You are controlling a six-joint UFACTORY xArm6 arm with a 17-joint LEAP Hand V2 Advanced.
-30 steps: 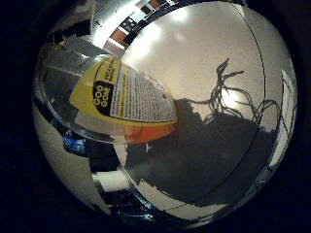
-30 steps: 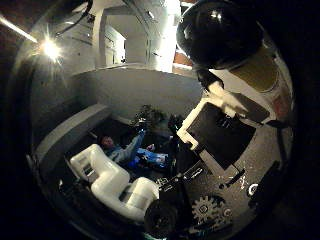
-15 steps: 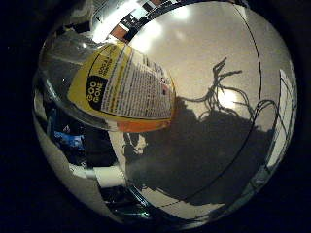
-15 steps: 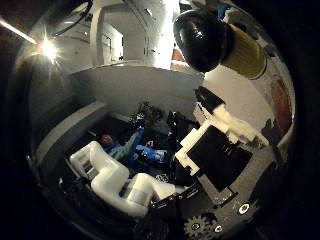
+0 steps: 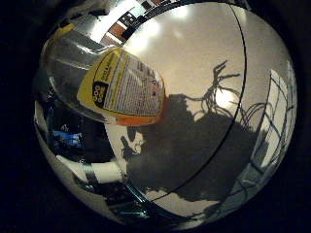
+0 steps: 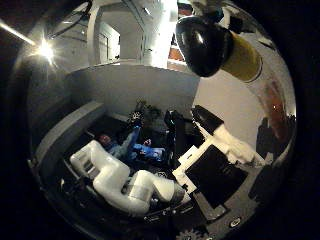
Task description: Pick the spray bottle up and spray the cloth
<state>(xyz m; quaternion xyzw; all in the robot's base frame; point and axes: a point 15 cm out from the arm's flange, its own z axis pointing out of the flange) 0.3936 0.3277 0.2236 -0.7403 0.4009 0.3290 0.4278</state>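
In your little finger side view, a pale table (image 5: 194,63) spreads below the palm, crossed by a dark seam and covered by the broad shadow of the arm. The spray bottle (image 5: 121,87) sits close against the palm, its clear body and yellow label filling the near part of the view, a band of orange liquid at the label's edge.

In your thumb side view you look out at a dim room with grey walls and a bright lamp. The bottle's black top and yellow neck rise just beside the palm. A white and black part of the hand (image 6: 215,160) reaches in; you cannot tell whether its fingers are curled round the bottle. The arm (image 6: 125,180) shows white beyond.
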